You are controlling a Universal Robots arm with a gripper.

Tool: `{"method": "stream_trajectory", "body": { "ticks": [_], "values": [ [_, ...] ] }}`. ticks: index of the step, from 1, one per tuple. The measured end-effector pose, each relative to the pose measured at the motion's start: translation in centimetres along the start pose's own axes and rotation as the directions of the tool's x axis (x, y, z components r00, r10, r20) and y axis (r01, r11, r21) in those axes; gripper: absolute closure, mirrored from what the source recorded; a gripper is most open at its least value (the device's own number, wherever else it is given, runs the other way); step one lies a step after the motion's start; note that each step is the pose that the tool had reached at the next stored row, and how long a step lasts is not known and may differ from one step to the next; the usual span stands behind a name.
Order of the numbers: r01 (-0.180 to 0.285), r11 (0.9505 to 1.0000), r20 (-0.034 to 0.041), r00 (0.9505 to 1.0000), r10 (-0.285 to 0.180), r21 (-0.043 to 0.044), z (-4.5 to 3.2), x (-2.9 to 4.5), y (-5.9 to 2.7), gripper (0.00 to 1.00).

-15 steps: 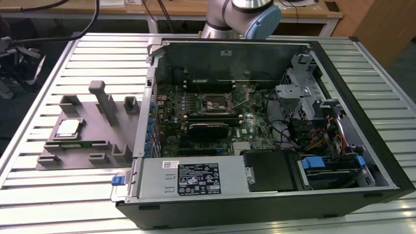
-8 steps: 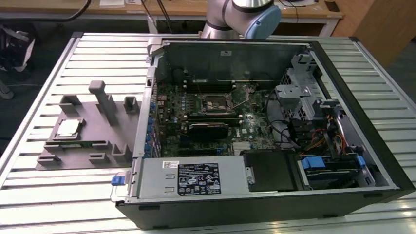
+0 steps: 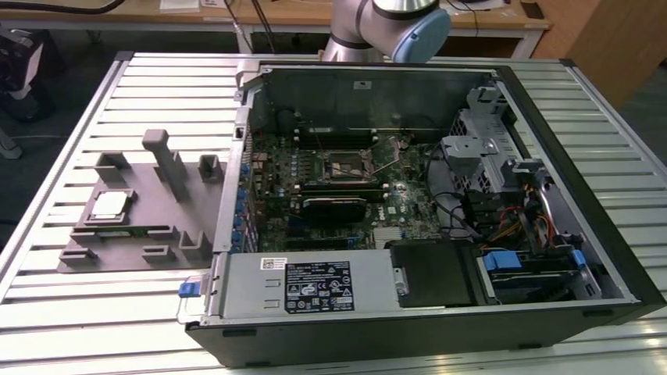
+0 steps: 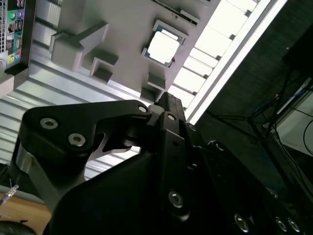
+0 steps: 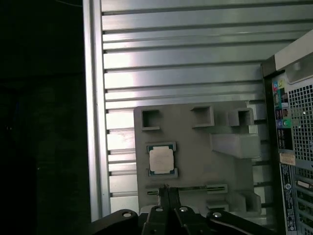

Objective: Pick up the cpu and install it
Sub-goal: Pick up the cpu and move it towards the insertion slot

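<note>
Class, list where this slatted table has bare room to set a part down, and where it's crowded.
Free: table slats between the gray holder and the far edge, and between the holder and the near edge. Crowded: the holder, with the cpu, and the computer case.

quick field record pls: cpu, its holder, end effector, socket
cpu: small flat square silvery-gray chip, lying in a recess of the gray moulded holder
holder: on the slatted metal table, at the exterior view's left of the open black computer case
end effector: shut, empty, apart from the cpu
socket: square metal-framed, on the motherboard inside the case
</note>
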State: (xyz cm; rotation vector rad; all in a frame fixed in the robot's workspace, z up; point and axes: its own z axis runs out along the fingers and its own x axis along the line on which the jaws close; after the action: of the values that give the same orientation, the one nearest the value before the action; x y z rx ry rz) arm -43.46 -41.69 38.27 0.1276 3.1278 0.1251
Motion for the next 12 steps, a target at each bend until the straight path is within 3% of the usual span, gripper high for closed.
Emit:
{"method": "stream_trajectory", "body": {
  "ticks": [12],
  "values": [
    [0.000, 1.0000, 0.0002, 1.0000, 0.000, -0.0001, 0.26, -0.01, -0.24, 0.89]
  ]
}}
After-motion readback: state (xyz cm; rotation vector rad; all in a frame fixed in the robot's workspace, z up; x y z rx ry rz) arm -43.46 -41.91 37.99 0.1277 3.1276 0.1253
